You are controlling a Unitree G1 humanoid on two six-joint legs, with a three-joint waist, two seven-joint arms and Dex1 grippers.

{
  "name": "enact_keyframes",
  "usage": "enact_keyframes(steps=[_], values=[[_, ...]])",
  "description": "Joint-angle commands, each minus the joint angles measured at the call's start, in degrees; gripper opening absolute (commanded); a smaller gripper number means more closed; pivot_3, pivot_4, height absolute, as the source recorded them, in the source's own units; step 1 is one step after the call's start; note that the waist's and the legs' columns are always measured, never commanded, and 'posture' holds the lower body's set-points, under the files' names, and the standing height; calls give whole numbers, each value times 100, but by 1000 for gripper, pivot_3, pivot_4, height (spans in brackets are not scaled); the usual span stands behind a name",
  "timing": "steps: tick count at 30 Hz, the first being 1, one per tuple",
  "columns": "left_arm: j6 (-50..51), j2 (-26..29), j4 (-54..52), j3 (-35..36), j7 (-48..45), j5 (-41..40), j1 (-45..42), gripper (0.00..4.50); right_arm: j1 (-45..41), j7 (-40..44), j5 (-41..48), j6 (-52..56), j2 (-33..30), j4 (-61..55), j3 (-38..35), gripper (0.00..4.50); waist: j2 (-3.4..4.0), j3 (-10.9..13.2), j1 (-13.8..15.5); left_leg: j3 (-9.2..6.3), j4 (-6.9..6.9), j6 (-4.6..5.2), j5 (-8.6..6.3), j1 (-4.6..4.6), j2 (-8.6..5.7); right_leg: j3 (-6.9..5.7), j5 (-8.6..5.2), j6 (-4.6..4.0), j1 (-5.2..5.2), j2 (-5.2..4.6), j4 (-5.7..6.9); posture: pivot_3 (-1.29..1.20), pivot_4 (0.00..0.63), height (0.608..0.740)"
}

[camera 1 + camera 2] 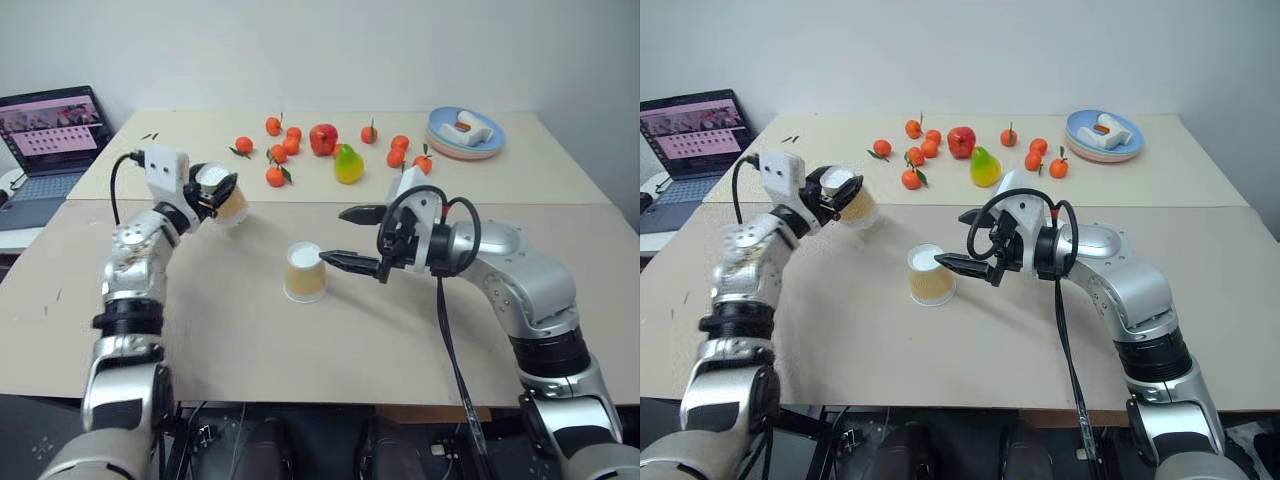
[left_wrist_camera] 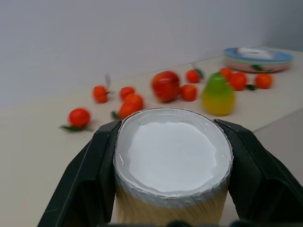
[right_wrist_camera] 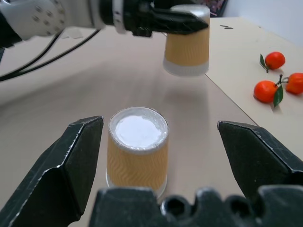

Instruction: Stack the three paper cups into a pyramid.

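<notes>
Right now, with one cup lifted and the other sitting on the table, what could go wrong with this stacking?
The left gripper pinches its paper cup near the white base, and the thin wall could crush or slip as it is carried. The right gripper hangs open beside the upside-down cup on the table; a small nudge might tip it. A low pass by the lifted cup could also knock it over.

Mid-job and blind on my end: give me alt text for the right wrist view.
The open right gripper frames an upside-down paper cup standing on the tan table, white base up. Beyond it, the left gripper holds a second cup lifted off the table, with three mandarins to one side.
</notes>
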Motion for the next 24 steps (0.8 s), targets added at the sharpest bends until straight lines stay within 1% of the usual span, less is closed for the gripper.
enact_keyframes(steps=[1, 3, 5, 8, 11, 17, 24], values=[[362, 486, -637, 37, -581, -314, 132, 2566, -11, -72, 27, -25, -4, -160, -163, 4500, 0, 0, -13, 0, 0, 0, 0, 3, 0, 4, 0, 0, 0, 2, 2, 0, 150, 638], [578, 768, -743, 11, -1097, -508, 284, 2566, 0, -103, 14, -25, 8, -158, -159, 4500, 0, 0, -4, -1, 0, 2, -1, 12, -2, 10, -2, -3, 0, 4, 14, 0, 150, 638], [645, 972, -758, -47, -1489, -582, 429, 2566, 8, -126, 11, -28, 11, -160, -156, 4500, 0, 0, -3, -5, 1, 25, -14, 20, -3, 12, -4, -7, 0, 7, 23, 0, 150, 638], [430, 1142, -601, -251, -2022, -484, 685, 2566, 3, -135, 21, -25, 0, -145, -167, 4500, 1, 0, 7, -9, 3, 33, -18, 21, -4, 9, -7, -13, 1, 9, 28, 0, 150, 638], [128, 1017, -562, -530, -2248, -315, 873, 2566, -17, -115, 6, -42, -36, -104, -183, 4500, 1, 0, 24, -10, 3, 35, -19, 16, -5, 8, -8, -13, 0, 10, 26, 0, 150, 638], [-131, 518, -613, -1011, -2373, -203, 1016, 2566, -58, -105, -21, -59, -106, -55, -218, 4500, 1, 0, 32, -20, 2, 38, -20, 2, -21, 26, -7, -8, -1, 8, 15, 0, 150, 638], [-179, 197, -581, -1293, -2480, -173, 992, 2566, -31, -174, -40, -28, -176, -95, -248, 4500, 3, -2, 39, -27, 0, 43, -21, 11, -40, 38, -8, -3, 3, 3, 21, 0, 150, 638]])
